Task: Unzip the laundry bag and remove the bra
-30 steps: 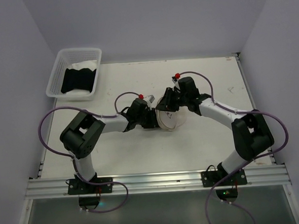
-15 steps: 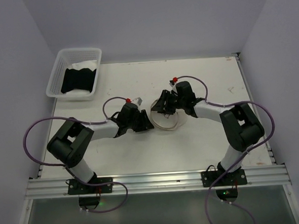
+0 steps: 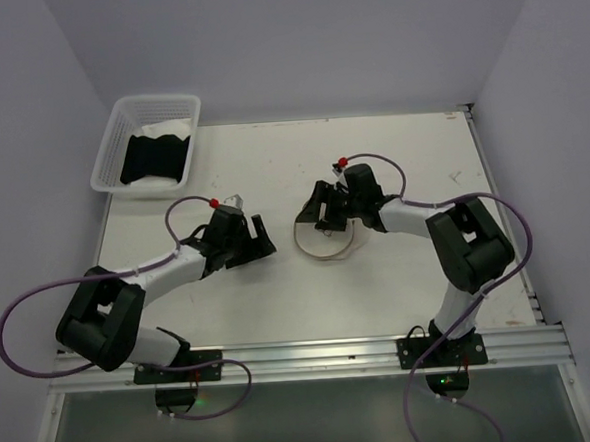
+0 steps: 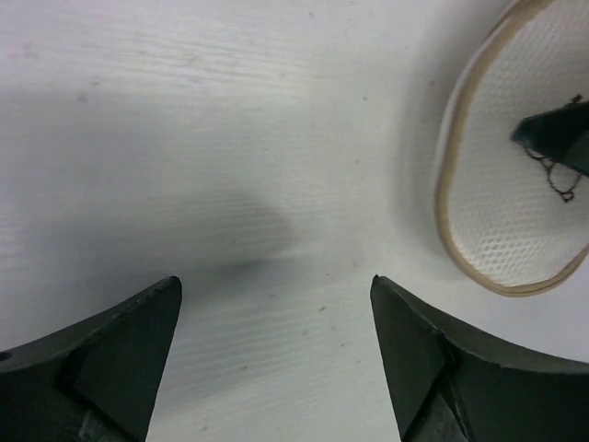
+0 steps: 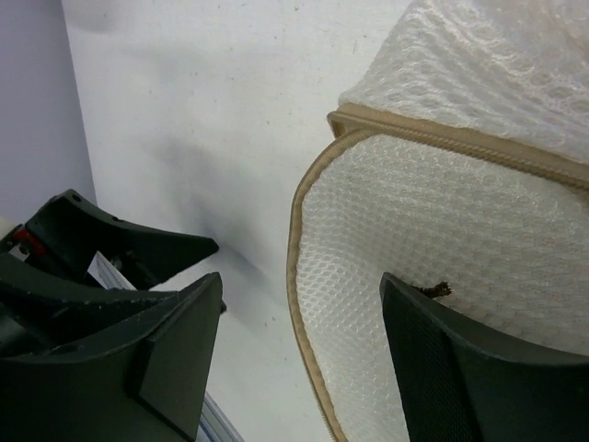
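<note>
The laundry bag (image 3: 328,239) is a round white mesh case with a tan zipper rim, lying on the table's middle. My right gripper (image 3: 317,209) hovers at its far edge, open, one finger (image 5: 460,368) over the mesh (image 5: 433,230) and the rim between the jaws without being pinched. My left gripper (image 3: 265,237) stands open a little to the bag's left, over bare table (image 4: 276,184). In the left wrist view the bag (image 4: 502,203) lies at the upper right with a small black mark on its top. The bra is hidden.
A white lattice basket (image 3: 110,152) at the far left corner holds a black garment (image 3: 155,156) on white cloth. Walls close the table on three sides. A metal rail (image 3: 303,359) runs along the near edge by the arm bases.
Both grippers have opened and let go of the bag, which now lies flat. The left arm has drawn back to the left, away from the bag; the right gripper stays at its far edge.
</note>
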